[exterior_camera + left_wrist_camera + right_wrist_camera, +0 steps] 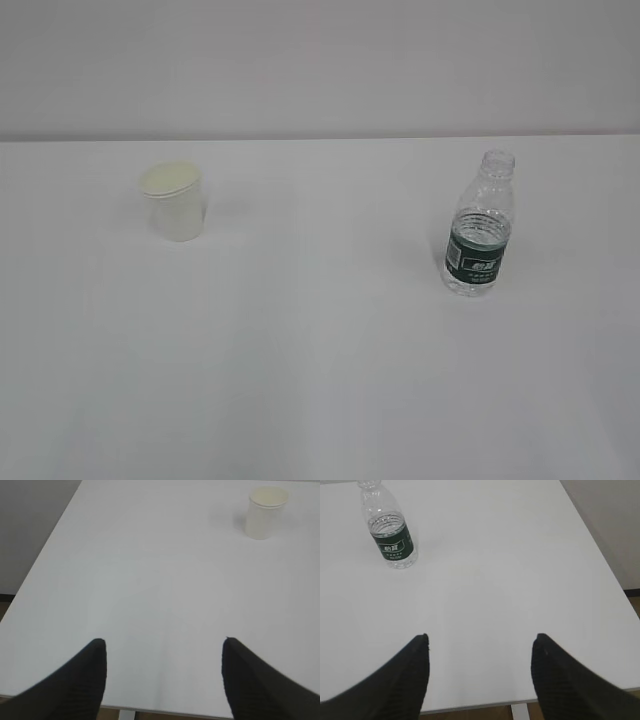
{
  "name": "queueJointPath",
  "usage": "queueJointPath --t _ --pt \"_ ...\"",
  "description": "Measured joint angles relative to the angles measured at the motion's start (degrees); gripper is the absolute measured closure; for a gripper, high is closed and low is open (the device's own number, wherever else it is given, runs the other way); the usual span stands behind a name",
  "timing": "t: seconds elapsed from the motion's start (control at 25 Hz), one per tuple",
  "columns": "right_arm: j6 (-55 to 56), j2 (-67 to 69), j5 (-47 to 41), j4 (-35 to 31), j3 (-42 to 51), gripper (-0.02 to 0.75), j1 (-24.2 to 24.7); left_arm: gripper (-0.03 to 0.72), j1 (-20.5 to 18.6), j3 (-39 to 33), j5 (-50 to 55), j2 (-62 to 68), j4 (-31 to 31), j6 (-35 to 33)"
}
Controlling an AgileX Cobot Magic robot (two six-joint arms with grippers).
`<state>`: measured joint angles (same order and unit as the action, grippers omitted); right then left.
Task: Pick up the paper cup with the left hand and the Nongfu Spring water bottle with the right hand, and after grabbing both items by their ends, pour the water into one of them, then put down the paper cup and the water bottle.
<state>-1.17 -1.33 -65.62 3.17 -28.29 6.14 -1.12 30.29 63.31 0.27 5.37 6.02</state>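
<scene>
The white paper cup (176, 204) stands upright on the left of the white table (320, 380); the left wrist view has the paper cup (266, 513) far ahead at the upper right. The clear Nongfu Spring water bottle (479, 226), green label, no cap, stands upright on the right; in the right wrist view the bottle (389, 530) is far ahead at the upper left. My left gripper (164, 642) hangs open over the table's near edge, nothing between its fingers. My right gripper (481, 639) is open and empty too, near the front edge. Neither arm appears in the exterior view.
The table's left edge (44, 555) and front edge (160, 712) show in the left wrist view. Its right edge (600, 555) and a table leg (520, 712) show in the right wrist view. A plain wall (320, 60) stands behind.
</scene>
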Motion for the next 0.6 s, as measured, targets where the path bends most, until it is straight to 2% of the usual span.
queueJointPath --t 0.2,0.36,0.6 --pt "0.34 0.00 2.54 -1.27 -0.61 0.253 0.00 0.176 0.00 0.48 -1.84 0.00 -0.52 0.00" --pt "0.42 1.91 10.68 -3.68 -0.92 0.253 0.00 0.176 0.00 1.89 -11.67 1.43 -3.77 0.00" --pt "0.46 9.93 17.93 -4.62 -2.18 0.253 0.00 0.183 0.00 1.89 -21.67 10.34 -4.72 0.00"
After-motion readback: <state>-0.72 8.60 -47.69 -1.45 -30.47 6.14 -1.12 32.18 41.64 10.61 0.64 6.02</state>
